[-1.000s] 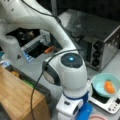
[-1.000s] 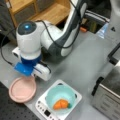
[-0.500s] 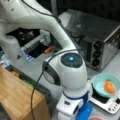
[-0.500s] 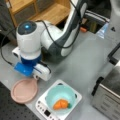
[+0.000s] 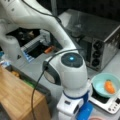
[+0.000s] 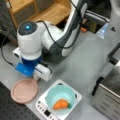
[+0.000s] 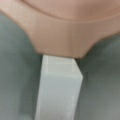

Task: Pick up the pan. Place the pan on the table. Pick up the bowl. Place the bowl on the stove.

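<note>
The shallow dusty-pink round pan (image 6: 24, 90) lies on the matte grey table (image 6: 82, 62) at lower left, beside the white stove (image 6: 75, 96) bearing the teal bowl (image 6: 61, 96). The gripper (image 6: 37, 75) hangs over the pan's upper-right rim; whether it is released or clenched I cannot tell. Open table lies to the upper right.

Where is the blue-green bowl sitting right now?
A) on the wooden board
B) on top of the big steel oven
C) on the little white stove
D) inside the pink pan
C. In a front view the bowl, with something orange inside, rests on the stove, while the pan lies apart from it on the grey table.
</note>
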